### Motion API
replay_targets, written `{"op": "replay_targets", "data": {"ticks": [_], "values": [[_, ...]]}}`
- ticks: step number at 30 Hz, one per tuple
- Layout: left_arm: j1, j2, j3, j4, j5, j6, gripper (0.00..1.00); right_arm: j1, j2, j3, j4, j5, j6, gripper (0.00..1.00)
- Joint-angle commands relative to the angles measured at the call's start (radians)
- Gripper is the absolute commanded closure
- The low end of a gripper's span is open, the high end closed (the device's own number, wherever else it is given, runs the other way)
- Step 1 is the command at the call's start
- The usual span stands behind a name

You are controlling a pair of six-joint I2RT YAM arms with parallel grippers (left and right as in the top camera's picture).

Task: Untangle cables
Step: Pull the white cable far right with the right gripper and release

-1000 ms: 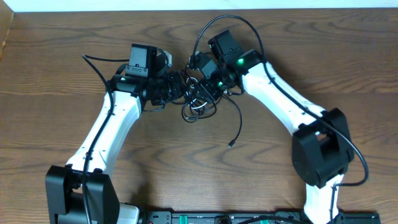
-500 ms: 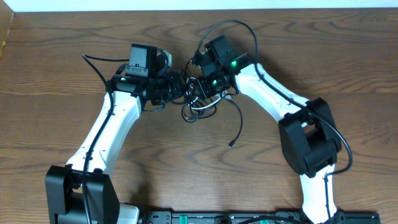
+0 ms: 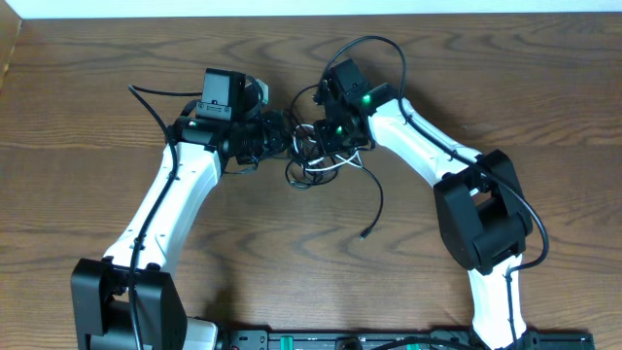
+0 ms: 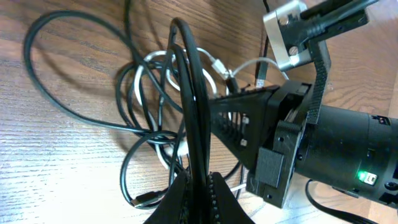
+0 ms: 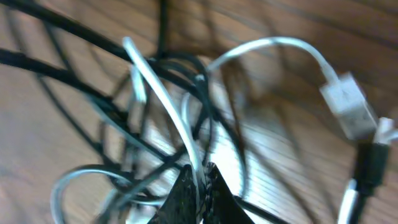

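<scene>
The cables (image 3: 309, 167), thin black and white cords, lie knotted in a small heap between my two arms at the table's middle back. One black tail trails down to a plug tip (image 3: 365, 233). My left gripper (image 4: 200, 186) is shut on a black cable (image 4: 189, 93) that rises straight out of its jaws. Facing it across the heap, my right gripper (image 5: 198, 177) is shut on a white cable (image 5: 158, 87). A white plug (image 5: 348, 112) hangs at the right of the blurred right wrist view. The two grippers (image 3: 299, 142) stand almost tip to tip.
The wooden table (image 3: 97, 97) spreads all round the heap. A thicker black arm wire (image 3: 379, 44) loops above the right wrist, and another (image 3: 155, 97) runs off the left arm. The right arm's black base joint (image 3: 486, 219) stands at the right.
The right gripper has shut on the white cable, and its arm has folded in toward the heap. The black tail has shifted slightly. The left arm has held still.
</scene>
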Motion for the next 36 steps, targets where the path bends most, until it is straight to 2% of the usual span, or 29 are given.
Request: {"op": "replay_targets", "data": {"ticks": [1,6,14,19,24,28,31,36], "values": [[0.002,-0.006,-0.007,0.008,-0.026,-0.005,0.93,-0.026,0.000,0.008,-0.047,0.152,0.032,0.99],[0.002,-0.004,-0.007,-0.006,-0.068,-0.005,0.93,-0.079,-0.001,0.009,-0.155,0.374,0.031,0.99],[0.002,-0.003,-0.007,-0.026,-0.119,-0.005,0.92,-0.196,-0.034,0.087,-0.348,0.599,0.019,0.99],[0.002,-0.003,-0.007,-0.027,-0.127,-0.005,0.92,-0.277,-0.071,0.173,-0.424,0.659,0.016,0.99],[0.002,-0.003,-0.007,-0.053,-0.158,-0.005,0.93,-0.365,-0.127,0.293,-0.452,0.560,-0.043,0.99],[0.002,-0.003,-0.007,-0.065,-0.172,-0.005,0.92,-0.447,-0.179,0.421,-0.462,0.275,-0.149,0.99],[0.002,-0.003,-0.007,-0.065,-0.172,-0.005,0.93,-0.511,-0.230,0.496,-0.461,0.092,-0.176,0.99],[0.002,-0.003,-0.007,-0.064,-0.171,-0.005,0.93,-0.541,-0.284,0.506,-0.462,0.083,-0.185,0.99]]}}
